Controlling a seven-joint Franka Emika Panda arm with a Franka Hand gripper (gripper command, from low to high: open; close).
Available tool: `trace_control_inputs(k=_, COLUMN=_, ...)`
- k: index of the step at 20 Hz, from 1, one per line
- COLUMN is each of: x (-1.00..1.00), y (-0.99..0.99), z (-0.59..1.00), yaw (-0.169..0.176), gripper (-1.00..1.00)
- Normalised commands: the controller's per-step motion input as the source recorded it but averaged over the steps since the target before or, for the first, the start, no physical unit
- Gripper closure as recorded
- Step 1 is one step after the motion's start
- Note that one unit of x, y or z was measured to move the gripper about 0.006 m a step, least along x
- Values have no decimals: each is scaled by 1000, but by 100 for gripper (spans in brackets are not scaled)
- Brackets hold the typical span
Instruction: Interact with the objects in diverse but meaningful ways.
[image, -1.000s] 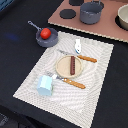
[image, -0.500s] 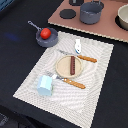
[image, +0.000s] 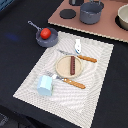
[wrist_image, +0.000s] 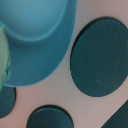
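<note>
In the exterior view a red tomato (image: 45, 33) lies in the grey long-handled saucepan (image: 48, 38) on the dark table. A brown sausage (image: 73, 63) lies on a small beige plate (image: 64, 68) on the striped placemat (image: 100, 70). A light-blue cup (image: 44, 85) stands at the mat's near left corner. A small white shaker (image: 78, 47) lies near the mat's far edge. A grey pot (image: 92, 12) stands on the pink toy stove (image: 95, 29). The gripper and arm show in neither view. The wrist view shows a round bluish vessel (wrist_image: 35, 35) close up.
An orange-handled knife (image: 85, 58) and fork (image: 75, 83) flank the plate. A black burner disc (image: 67, 13) and a bowl (image: 123, 17) sit on the stove. The wrist view shows dark burner discs (wrist_image: 100, 55) on the pale stove top.
</note>
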Motion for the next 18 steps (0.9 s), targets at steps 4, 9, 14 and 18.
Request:
trace_control_inputs(k=4, x=27, y=134, z=-305, yaw=-33, gripper=-100)
trace_control_inputs(k=9, x=68, y=122, z=-302, yaw=-28, gripper=-100)
trace_control_inputs(k=14, x=54, y=87, z=-276, yaw=-26, gripper=-100)
trace_control_inputs(k=18, x=60, y=66, z=-231, yaw=-22, gripper=-100)
